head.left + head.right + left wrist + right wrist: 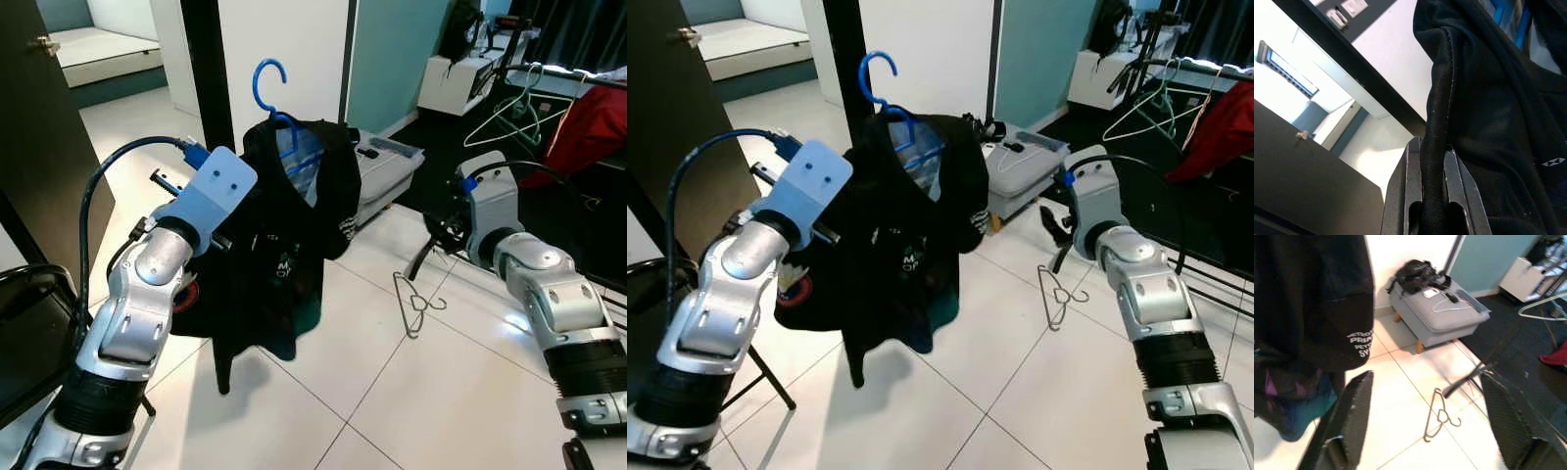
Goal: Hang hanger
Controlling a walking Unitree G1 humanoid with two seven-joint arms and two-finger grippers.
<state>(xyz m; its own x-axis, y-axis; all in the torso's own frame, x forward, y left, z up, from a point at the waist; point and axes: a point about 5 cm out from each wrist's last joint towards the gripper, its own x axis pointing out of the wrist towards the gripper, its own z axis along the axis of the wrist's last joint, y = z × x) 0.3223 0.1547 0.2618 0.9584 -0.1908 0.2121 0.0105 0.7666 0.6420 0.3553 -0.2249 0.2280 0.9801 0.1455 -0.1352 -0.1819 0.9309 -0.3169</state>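
Note:
A black T-shirt (pixel 284 245) hangs on a blue plastic hanger (pixel 266 83), held up in the air in front of me. My left gripper (pixel 1432 147) is shut on a fold of the shirt's fabric, near its shoulder. The hanger's hook points upward, free of any rail. To the right of the shirt and apart from it, my right gripper (pixel 1427 379) is open and holds nothing. A clothes rail (pixel 554 69) stands at the far right.
A bare wire hanger (pixel 413 304) lies on the tiled floor. A grey ottoman (pixel 387 171) with a bag on it sits beyond the shirt. Pale hangers (pixel 509 117) and a red garment (pixel 588 117) hang on the rail. A black chair (pixel 29 323) is at my left.

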